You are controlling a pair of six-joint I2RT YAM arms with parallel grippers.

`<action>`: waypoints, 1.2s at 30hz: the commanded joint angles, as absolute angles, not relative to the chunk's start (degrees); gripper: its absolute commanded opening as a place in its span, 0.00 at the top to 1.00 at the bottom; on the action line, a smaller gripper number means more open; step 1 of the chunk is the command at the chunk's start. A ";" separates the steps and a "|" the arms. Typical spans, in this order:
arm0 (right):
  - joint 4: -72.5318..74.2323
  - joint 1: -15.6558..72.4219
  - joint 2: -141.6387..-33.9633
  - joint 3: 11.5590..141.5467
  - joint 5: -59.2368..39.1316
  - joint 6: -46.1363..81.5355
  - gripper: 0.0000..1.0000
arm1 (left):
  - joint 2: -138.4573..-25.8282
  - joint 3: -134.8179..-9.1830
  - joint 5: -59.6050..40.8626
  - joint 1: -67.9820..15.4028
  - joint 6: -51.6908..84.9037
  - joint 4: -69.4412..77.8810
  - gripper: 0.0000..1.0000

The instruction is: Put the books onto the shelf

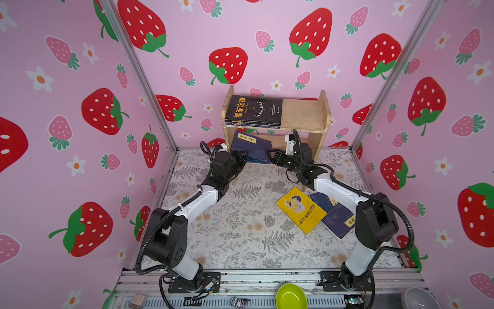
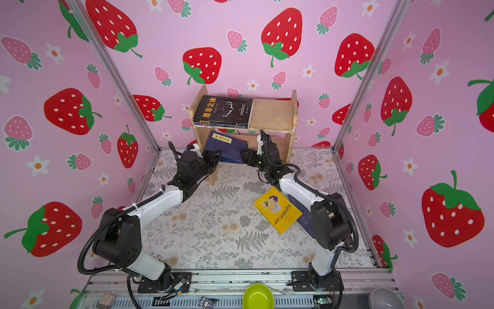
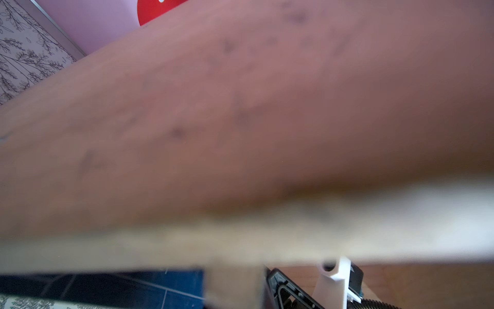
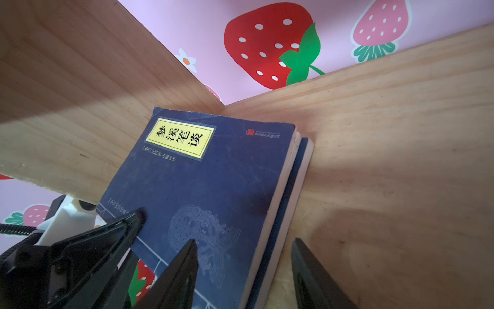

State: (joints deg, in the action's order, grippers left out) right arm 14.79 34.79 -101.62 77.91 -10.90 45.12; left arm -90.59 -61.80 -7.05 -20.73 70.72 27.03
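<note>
**Desk:** How many books, and where?

**Photographer:** Seven paperbacks. Four are on the small two-tier pale wooden shelf [image 1: 304, 112] against the back wall. A glossy black book with antlers [image 1: 254, 108] lies flat on the top tier, long axis along the board, over another book [image 1: 254, 125]. On the lower tier, a thin navy book with a yellow label [image 4: 213, 187] lies on a second navy book [image 4: 299, 171]. Their long axes run left to right, label end deep in the corner, near side jutting past the front edge.

**Desk:** The rest?

**Photographer:** A bright yellow cartoon-cover book [image 1: 300, 210] lies diagonally on the fern-print surface [image 1: 240, 227]. Its edge overlaps a third navy book [image 1: 338, 219], with a fourth navy book [image 1: 322, 200] alongside.

**Desk:** The hands?

**Photographer:** Two. The left hand [image 1: 242, 157] is closed, its tip at the top navy book's near corner; whether it pinches the book I cannot tell. The right hand [image 4: 244, 242] is spread and holds nothing, with one finger over the cover and one over bare board.
</note>
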 commanded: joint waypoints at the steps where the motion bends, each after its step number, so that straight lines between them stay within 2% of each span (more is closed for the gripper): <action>1: 13.24 35.56 -103.54 80.05 -10.03 44.72 0.43 | -91.22 -64.56 -5.47 -20.58 71.64 28.19 1.00; 9: 10.96 37.40 -106.13 82.68 -8.78 44.19 0.48 | -91.80 -64.23 -5.87 -20.92 72.31 27.82 1.00; 15: 10.08 37.62 -106.94 83.13 -7.71 44.96 0.47 | -91.80 -63.59 -6.73 -20.91 73.19 28.72 1.00; 23: 6.45 37.71 -103.89 83.18 -0.80 42.03 0.44 | -92.29 -63.14 -9.39 -20.87 75.23 30.50 1.00; 36: 5.05 38.05 -104.09 83.01 0.68 41.97 0.43 | -91.24 -61.15 -9.50 -20.79 75.08 29.24 1.00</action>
